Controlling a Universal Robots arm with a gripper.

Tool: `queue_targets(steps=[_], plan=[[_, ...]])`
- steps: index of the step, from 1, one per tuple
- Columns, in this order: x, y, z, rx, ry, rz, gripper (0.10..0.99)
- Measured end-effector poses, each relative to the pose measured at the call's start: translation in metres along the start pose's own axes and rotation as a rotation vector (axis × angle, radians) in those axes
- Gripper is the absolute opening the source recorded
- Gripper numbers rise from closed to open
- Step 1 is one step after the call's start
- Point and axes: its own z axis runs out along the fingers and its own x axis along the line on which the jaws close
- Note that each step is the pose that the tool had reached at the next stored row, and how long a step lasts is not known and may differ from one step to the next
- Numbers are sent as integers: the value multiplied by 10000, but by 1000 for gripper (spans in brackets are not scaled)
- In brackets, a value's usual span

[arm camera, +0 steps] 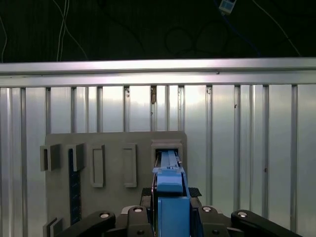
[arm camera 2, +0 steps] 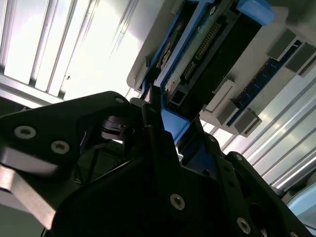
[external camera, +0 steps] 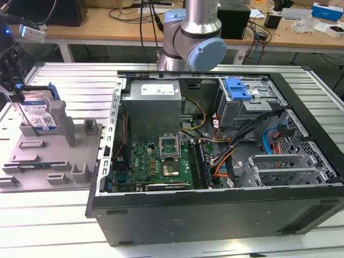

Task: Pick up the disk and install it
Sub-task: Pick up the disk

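The disk (external camera: 40, 115), silver with a white-and-blue label and a blue bracket, stands on edge in a slot of the grey holder (external camera: 54, 156) at the exterior view's left. My gripper (external camera: 12, 86) is at the disk's upper end, shut on its blue frame. In the first wrist view the blue edge of the disk (arm camera: 170, 197) runs between the black fingers (arm camera: 133, 219) down into the holder's slot (arm camera: 167, 145). The second wrist view shows the disk (arm camera 2: 207, 44) from below the gripper (arm camera 2: 170, 128), its connector side facing the camera.
An open computer case (external camera: 215, 215) lies at the exterior view's right, with a grey power supply (external camera: 153, 107), a green board (external camera: 156, 161), cables and a drive bay under a blue latch (external camera: 237, 88). The arm's body (external camera: 193, 37) rises behind it. All rests on a ribbed metal table (external camera: 70, 80).
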Motion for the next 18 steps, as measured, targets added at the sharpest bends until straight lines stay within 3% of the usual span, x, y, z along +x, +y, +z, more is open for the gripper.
queue_targets(steps=[4,7,9,10,15,18], plan=[[3,0,0,0,-37,-2,369],[3,0,0,0,-180,-2,369],[5,0,1,0,-329,-2,369],[6,0,0,0,-351,-2,369],[9,1,-8,1,-367,-2,369],[14,1,-69,0,-366,-2,369]])
